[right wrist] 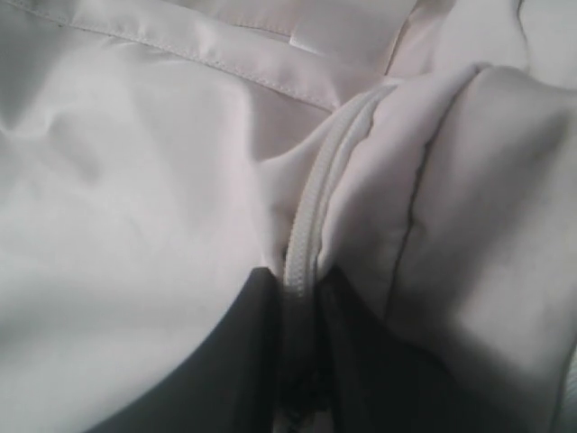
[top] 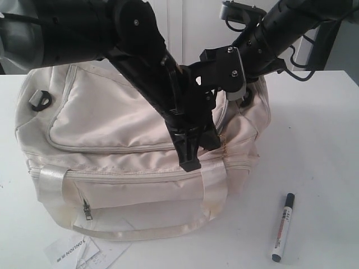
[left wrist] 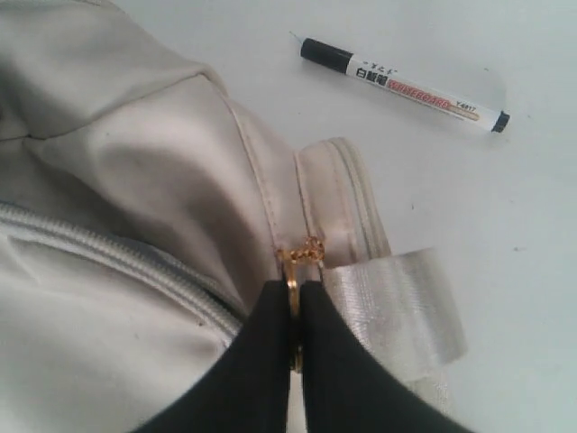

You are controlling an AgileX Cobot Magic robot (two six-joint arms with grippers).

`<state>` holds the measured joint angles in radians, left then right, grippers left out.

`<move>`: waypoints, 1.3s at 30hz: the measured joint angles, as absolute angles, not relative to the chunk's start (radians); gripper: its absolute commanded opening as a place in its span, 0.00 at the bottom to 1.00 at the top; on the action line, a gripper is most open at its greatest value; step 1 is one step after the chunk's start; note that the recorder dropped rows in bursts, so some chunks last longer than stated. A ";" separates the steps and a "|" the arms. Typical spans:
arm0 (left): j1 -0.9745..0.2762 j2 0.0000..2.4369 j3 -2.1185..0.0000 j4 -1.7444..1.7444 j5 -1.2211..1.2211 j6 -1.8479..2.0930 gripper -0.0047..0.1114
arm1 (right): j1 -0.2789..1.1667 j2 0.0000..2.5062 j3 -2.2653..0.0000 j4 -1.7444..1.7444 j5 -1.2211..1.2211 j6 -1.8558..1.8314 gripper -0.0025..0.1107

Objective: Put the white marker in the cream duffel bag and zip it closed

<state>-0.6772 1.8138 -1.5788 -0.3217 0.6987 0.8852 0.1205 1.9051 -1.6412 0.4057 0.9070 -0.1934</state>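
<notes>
The cream duffel bag point(top: 118, 129) stands on the white table with its top flap zipped. The white marker point(top: 282, 227) lies on the table in front of the bag's right end, apart from it; the left wrist view also shows the marker point(left wrist: 404, 85) with its black cap. My left gripper point(left wrist: 295, 293) is shut on the gold zipper pull ring point(left wrist: 294, 271) at the bag's right end, beside a shiny strap point(left wrist: 397, 307). My right gripper point(right wrist: 302, 281) is pinched shut on the bag's zipper seam point(right wrist: 315, 207) at the top right of the bag.
A paper tag point(top: 76, 252) lies on the table under the bag's front left corner. The bag's front pocket has its own small zip pull point(top: 87, 210). The two black arms cross over the bag's right half. Bare table point(top: 320, 162) lies right of the bag.
</notes>
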 measured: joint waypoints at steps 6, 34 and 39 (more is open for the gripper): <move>-0.677 1.814 -1.578 -0.275 0.735 0.841 0.04 | 0.120 1.905 -1.641 0.406 0.909 -0.193 0.02; -0.677 1.750 -1.578 -0.240 0.784 0.794 0.04 | 0.097 1.832 -1.641 0.392 0.917 -0.155 0.49; -0.677 1.750 -1.578 -0.237 0.784 0.793 0.04 | 0.060 1.758 -1.641 0.390 1.015 -0.137 0.49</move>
